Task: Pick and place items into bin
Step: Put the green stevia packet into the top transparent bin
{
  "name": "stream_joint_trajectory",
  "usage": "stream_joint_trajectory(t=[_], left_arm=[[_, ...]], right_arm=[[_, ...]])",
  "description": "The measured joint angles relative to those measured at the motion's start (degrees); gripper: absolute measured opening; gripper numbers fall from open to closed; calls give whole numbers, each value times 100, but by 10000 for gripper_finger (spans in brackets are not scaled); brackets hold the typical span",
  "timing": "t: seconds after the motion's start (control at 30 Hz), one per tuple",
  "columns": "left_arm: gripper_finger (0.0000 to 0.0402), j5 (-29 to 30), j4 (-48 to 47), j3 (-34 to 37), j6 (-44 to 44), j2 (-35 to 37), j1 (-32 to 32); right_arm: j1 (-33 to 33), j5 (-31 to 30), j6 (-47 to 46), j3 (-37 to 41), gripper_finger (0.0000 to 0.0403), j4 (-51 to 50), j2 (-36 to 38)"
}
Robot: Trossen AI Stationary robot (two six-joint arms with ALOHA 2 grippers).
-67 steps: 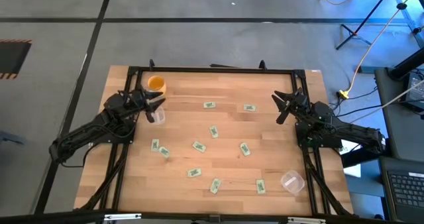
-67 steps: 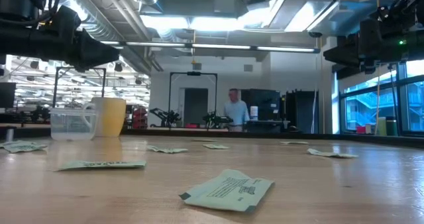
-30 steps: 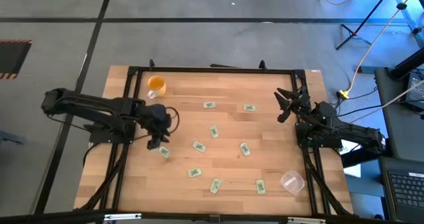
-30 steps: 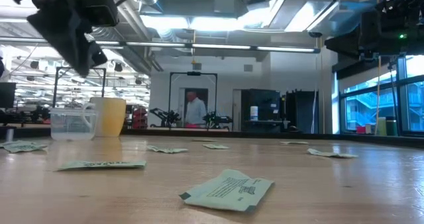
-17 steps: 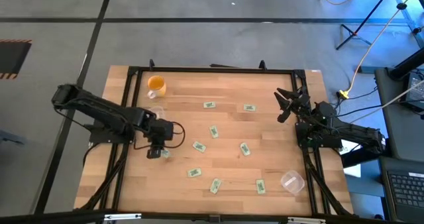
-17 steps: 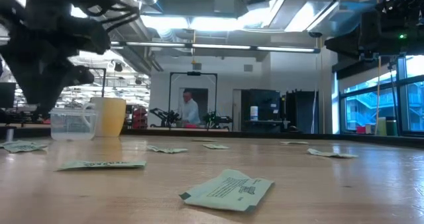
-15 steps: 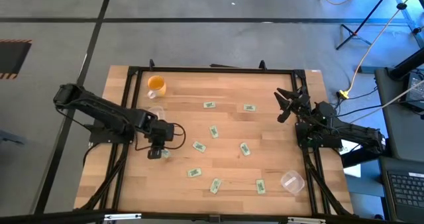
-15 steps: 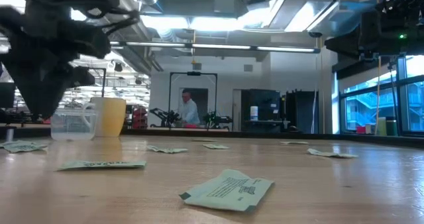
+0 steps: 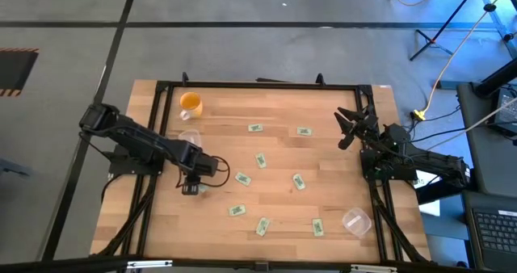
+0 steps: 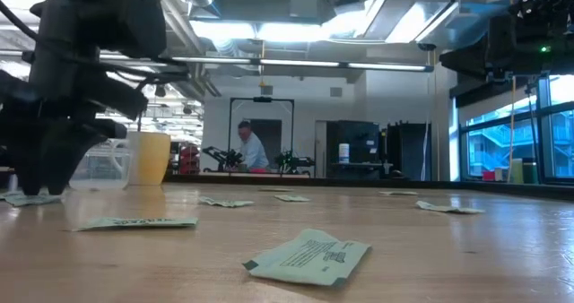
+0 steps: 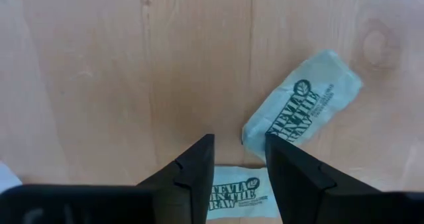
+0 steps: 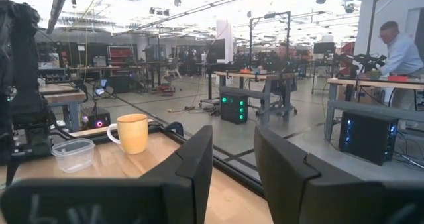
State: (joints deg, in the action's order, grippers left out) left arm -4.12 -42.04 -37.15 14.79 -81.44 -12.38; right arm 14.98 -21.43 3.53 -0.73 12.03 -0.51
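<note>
Left gripper (image 11: 238, 144) low over table (image 9: 323, 156), fingers apart, astride one green packet (image 11: 233, 192), holding nothing; second packet (image 11: 301, 107) just beside. Print readable: "STEVIA IN THE". Right gripper (image 9: 349, 129) parted, idle at table's right edge.

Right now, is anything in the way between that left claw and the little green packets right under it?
Nothing visible is. The left end effector hangs straight over the packets with its fingers apart. One packet lies between the fingertips, and a second packet lies just beside one finger.
</note>
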Motion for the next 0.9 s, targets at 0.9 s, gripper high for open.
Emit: stream_joint_trajectory(t=[0.9], left_arm=[[42, -174, 24, -4, -347, -198, 0]], right_arm=[[0, -2, 1, 0, 116, -25, 0]])
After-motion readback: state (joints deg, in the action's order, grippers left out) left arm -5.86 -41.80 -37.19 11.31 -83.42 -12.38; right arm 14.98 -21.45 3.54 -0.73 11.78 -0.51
